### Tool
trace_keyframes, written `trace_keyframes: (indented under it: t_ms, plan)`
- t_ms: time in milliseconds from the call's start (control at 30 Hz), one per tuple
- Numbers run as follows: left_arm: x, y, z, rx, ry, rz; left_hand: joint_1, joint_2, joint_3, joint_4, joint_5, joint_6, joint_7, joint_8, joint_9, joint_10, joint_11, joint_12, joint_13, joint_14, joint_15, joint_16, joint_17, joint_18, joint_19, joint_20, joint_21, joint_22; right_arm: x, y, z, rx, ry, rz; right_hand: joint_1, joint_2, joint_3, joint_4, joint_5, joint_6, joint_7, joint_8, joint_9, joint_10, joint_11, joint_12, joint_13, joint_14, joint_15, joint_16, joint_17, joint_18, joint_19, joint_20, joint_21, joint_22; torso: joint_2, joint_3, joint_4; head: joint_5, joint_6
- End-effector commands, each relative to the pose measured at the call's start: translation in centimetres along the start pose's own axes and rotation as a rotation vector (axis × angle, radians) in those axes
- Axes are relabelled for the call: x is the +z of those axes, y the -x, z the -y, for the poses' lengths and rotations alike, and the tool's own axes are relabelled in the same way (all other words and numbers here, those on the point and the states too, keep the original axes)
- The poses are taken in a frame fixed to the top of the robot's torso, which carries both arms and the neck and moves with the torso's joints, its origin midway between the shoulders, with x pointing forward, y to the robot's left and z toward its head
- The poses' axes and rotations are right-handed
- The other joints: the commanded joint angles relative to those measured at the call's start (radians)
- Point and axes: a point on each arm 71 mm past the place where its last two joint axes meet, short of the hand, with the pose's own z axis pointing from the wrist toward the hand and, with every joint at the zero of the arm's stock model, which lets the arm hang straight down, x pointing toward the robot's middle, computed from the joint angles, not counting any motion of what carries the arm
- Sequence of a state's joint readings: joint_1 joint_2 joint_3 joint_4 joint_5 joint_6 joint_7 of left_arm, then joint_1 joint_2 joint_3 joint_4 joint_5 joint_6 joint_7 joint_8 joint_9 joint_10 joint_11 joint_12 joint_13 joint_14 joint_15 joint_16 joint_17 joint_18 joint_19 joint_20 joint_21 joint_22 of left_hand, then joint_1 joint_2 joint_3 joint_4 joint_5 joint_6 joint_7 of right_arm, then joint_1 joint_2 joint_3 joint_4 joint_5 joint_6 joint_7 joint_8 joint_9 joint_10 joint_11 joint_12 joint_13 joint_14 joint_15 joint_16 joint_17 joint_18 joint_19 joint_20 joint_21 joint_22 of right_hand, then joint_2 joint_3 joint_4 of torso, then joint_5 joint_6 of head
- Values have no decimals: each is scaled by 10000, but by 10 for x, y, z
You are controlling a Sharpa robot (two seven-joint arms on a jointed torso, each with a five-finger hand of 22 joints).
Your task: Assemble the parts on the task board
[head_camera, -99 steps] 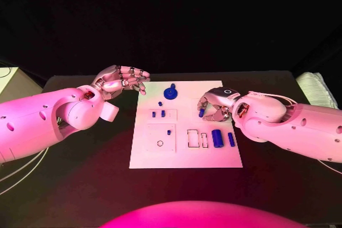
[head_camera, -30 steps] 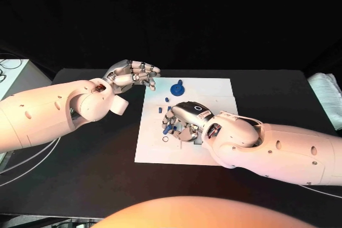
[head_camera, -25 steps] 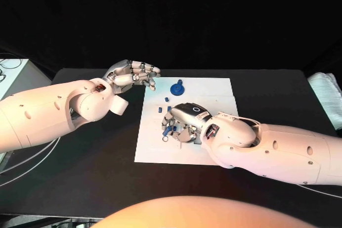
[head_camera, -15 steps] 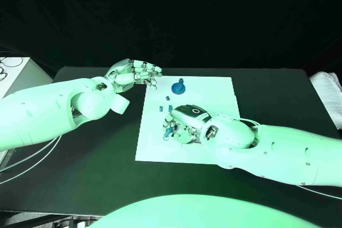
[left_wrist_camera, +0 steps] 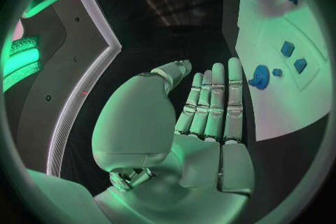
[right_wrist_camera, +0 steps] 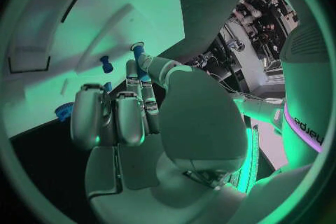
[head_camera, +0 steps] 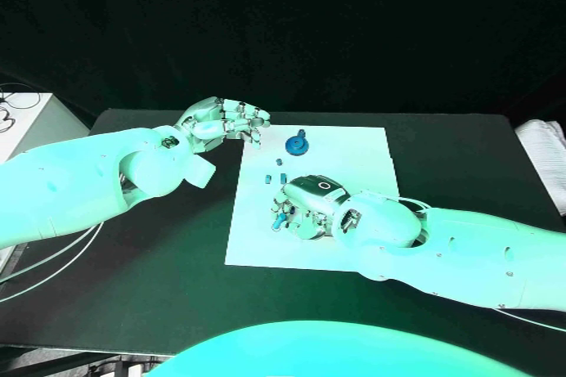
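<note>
So the right hand [head_camera: 304, 205] is down over the middle of the task board [head_camera: 354, 152], and in the right wrist view it's pinching a small blue peg [right_wrist_camera: 139, 56] between the thumb and a fingertip, two other fingers [right_wrist_camera: 115, 115] curled in toward the palm. From the head view the hand itself covers the spot it's working on, so I honestly can't tell whether the peg is lined up with a hole or just sitting above the plate.

That's the main worry imo: the peg looks tilted in the pinch, so if it goes down off-axis it could jam at the hole's edge or pop out sideways and roll off across the counter [head_camera: 141, 262]. The grip is only at the tips, so not much is stopping it twisting.

Second thing: there's another little blue peg [right_wrist_camera: 106, 63] standing just beside the held one, and those curled fingers could knock it over. The round blue knob piece [head_camera: 295, 144] at the far end looks safely apart.

Left hand [head_camera: 218, 122] hovers off the board's far left corner, fingers loosely curled, holding nothing.
</note>
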State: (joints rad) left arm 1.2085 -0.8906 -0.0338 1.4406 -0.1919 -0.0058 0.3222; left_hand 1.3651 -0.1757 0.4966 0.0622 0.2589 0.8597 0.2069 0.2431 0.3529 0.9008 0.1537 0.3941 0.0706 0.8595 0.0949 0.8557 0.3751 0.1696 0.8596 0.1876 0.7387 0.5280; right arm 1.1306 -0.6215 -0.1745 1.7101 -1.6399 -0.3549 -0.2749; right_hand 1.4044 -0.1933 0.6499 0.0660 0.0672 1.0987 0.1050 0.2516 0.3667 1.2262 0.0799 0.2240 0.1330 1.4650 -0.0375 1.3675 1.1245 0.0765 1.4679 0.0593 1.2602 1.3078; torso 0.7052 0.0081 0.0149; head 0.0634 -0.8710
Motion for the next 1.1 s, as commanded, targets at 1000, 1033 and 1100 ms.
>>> trace_keyframes:
  t_ms: [1000,1033,1100]
  plan:
    - [1,-2,0,-93,20,-221,58,1,-11,17,57,7,-6,-18,-14,47,19,-48,-12,-13,13,-65,-26,102,-42,-9,69,28,7,-14,-14,-768,298,-255,-687,-295,-265,16,-131,-613,206,-288,774,193,-283,-315,59,202,87,-100,-78,-178,312,50,-90,1128,-3,-5,-9,-18,-17]
    - [1,-2,0,-92,22,-222,58,1,-11,17,57,7,-6,-18,-14,47,19,-48,-12,-13,13,-65,-26,102,-42,-9,69,28,7,-14,-15,-744,339,-197,-838,-439,-378,64,-147,-747,250,-388,738,103,-232,-385,58,209,125,-86,-54,-169,294,81,-151,1105,-7,-5,-11,-15,-17]
    - [1,-2,0,-85,26,-226,51,2,-10,25,57,4,-5,-19,-17,44,21,-55,-11,-18,15,-70,-31,101,-60,-7,78,39,6,-13,-15,-696,364,-72,-1081,-735,-657,143,-141,-1058,361,-613,658,-190,-107,-549,42,180,232,-111,-106,-141,230,163,-344,1029,-8,-6,-8,-15,-17]
